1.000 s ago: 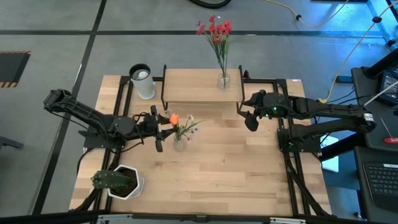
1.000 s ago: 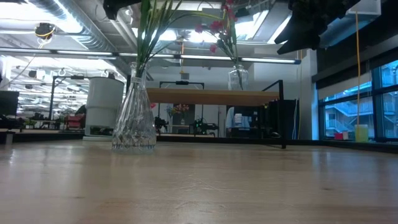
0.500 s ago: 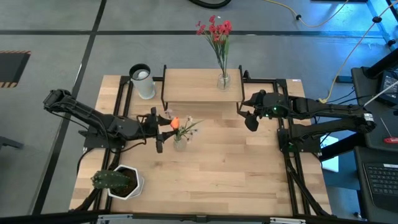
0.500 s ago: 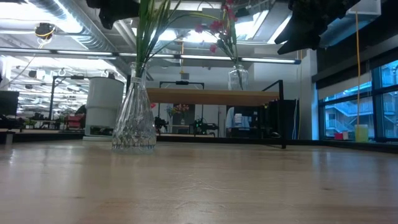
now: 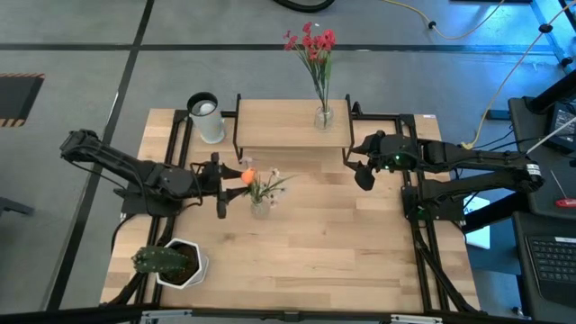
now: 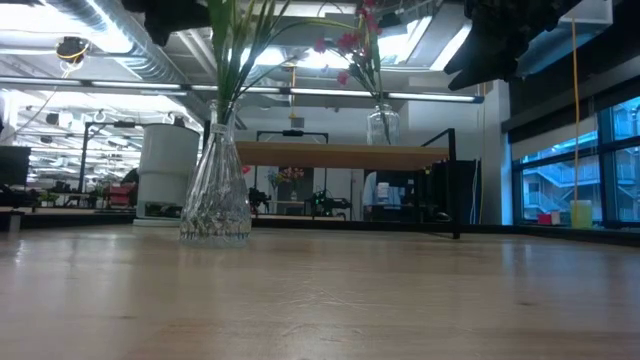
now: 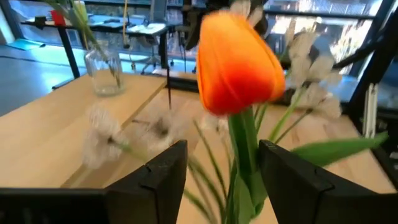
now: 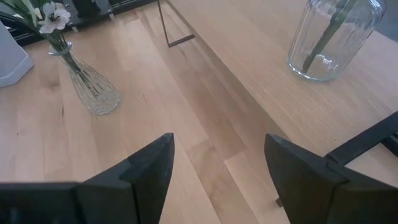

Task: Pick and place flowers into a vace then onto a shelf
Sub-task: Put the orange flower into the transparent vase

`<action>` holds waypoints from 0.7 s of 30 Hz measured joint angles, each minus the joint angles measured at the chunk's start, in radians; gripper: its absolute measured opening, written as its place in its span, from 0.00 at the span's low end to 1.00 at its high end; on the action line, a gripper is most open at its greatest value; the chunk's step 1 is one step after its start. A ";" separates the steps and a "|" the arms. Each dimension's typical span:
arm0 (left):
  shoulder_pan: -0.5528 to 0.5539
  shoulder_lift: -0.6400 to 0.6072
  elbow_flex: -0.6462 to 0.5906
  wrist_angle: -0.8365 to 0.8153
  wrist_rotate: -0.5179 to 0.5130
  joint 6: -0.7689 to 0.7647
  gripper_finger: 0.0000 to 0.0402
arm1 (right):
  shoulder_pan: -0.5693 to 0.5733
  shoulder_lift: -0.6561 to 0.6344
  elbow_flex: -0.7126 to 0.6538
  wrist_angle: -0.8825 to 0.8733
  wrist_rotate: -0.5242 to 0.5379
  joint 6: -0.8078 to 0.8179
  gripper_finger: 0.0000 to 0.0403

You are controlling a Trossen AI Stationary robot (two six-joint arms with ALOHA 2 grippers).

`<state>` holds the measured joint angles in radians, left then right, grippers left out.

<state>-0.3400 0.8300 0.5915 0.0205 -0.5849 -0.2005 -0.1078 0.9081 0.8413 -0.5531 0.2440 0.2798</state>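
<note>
The cut-glass vase [image 5: 260, 208] with the orange tulip [image 5: 247, 175] and white-flowered sprig [image 5: 273, 180] stands upright on the tabletop [image 5: 306, 261], well out in front of the left part of the shelf's [image 5: 279, 126] front edge, stems rising near vertical. The left gripper [image 5: 219, 176] sits just beside the blooms on the side toward the tabletop's left edge, above the vase body, fingers spread and holding nothing; in its wrist view the tulip stem stands between the two dark fingers [image 7: 163, 171] without either touching it. The right gripper [image 5: 361, 167] hangs open and empty near the shelf's right-hand front corner, well apart from this vase. A second glass vase [image 5: 323, 117] of red blossoms [image 5: 310, 40] is already on the shelf. My judgement: the left arm is nearer, and lifting the vase means dropping to its narrow neck, gripping across the upright axis.
</note>
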 joint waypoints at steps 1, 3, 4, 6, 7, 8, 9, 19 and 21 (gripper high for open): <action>0.000 -0.006 0.000 -0.024 0.001 -0.001 0.48 | 0.000 0.000 0.000 0.000 0.000 0.000 0.62; 0.000 -0.019 0.000 -0.083 0.002 -0.021 0.48 | 0.000 0.000 0.000 0.000 0.000 0.000 0.62; 0.000 -0.026 0.000 -0.108 0.003 -0.037 0.48 | 0.000 0.000 0.000 0.000 0.000 0.000 0.62; 0.000 -0.038 0.000 -0.151 0.018 -0.066 0.48 | 0.000 0.000 0.000 0.000 0.000 0.000 0.62; 0.000 -0.043 0.000 -0.165 0.033 -0.079 0.48 | 0.000 0.000 0.000 0.000 0.000 0.000 0.62; 0.000 -0.048 0.000 -0.173 0.049 -0.090 0.48 | 0.000 0.000 0.000 0.000 0.000 0.000 0.62; 0.000 -0.053 0.000 -0.179 0.063 -0.101 0.48 | 0.000 0.000 0.000 0.000 0.000 0.000 0.62; 0.001 -0.084 0.000 -0.204 0.126 -0.157 0.48 | 0.000 0.000 0.000 0.001 0.000 0.000 0.62; 0.001 -0.091 0.000 -0.201 0.107 -0.165 0.48 | 0.000 0.000 0.000 0.001 0.000 0.000 0.62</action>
<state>-0.3386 0.7389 0.5915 -0.1805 -0.4784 -0.3652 -0.1079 0.9081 0.8413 -0.5518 0.2440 0.2798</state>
